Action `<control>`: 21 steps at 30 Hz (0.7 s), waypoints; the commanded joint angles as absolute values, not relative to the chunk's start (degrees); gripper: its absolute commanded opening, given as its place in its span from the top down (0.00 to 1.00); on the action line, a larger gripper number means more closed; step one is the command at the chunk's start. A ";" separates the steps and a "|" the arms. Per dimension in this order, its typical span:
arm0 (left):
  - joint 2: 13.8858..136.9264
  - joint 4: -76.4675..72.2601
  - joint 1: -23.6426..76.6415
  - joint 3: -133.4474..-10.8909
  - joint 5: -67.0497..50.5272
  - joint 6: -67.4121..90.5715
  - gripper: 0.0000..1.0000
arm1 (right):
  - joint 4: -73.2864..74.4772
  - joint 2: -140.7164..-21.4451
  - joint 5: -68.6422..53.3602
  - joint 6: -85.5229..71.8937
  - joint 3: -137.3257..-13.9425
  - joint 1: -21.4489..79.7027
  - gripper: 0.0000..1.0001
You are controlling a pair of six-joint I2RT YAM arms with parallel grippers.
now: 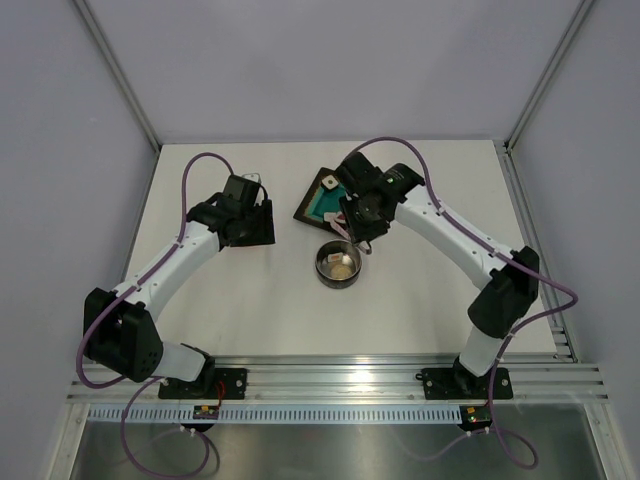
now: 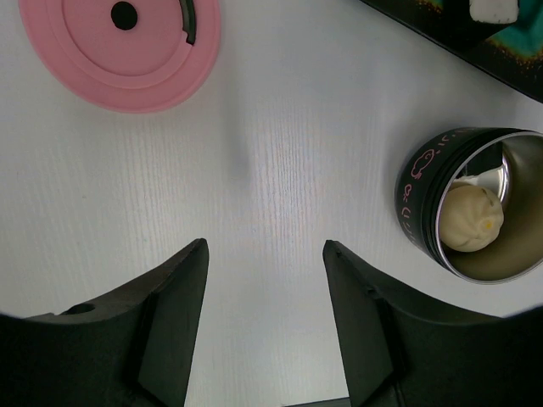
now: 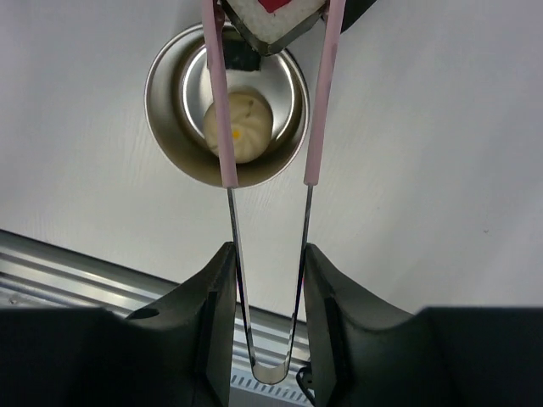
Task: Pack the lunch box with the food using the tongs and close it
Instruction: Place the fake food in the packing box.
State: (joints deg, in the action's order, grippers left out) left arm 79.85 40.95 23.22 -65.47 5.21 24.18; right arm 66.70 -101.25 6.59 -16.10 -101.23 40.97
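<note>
Right gripper: your right gripper (image 3: 267, 284) is clamped on the tongs (image 3: 232, 220), one finger pressing each slender arm just above the joined end.
Tongs: they run straight out from your gripper, and the pink-sleeved tips pinch a white cube (image 3: 271, 19) with a red spot.
White cube: it is held above the far rim of the lunch box (image 3: 170, 127), at the top edge of the right wrist view; you cannot tell whether it touches the rim.
Lunch box: it stands open on the table (image 1: 250, 300), just in front of the dark tray (image 1: 312, 205), with a round beige piece (image 3: 239, 127) lying inside.
Right arm: the elbow sits out to your right, the forearm reaches in toward the centre, and the wrist tips down over the lunch box.
Left gripper: your left gripper (image 2: 265, 250) has its jaws apart and grips nothing, with bare table below it.
Left arm: it is bent at the elbow and reaches forward, with the wrist pointing down, left of the tray.
Pink lid: the pink lid (image 2: 119, 51) lies flat on the table, beyond your left gripper and apart from the lunch box.
Tray: another white piece (image 1: 328, 183) rests on it.
</note>
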 commanded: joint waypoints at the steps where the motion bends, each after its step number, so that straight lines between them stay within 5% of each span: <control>1: 78.40 39.20 22.85 -65.83 6.77 23.82 0.39 | 68.55 -95.45 7.29 -20.29 -98.71 43.15 1.00; 21: 78.31 39.20 22.59 -65.57 6.94 23.55 0.39 | 68.82 -93.87 5.10 -22.85 -90.35 46.14 0.96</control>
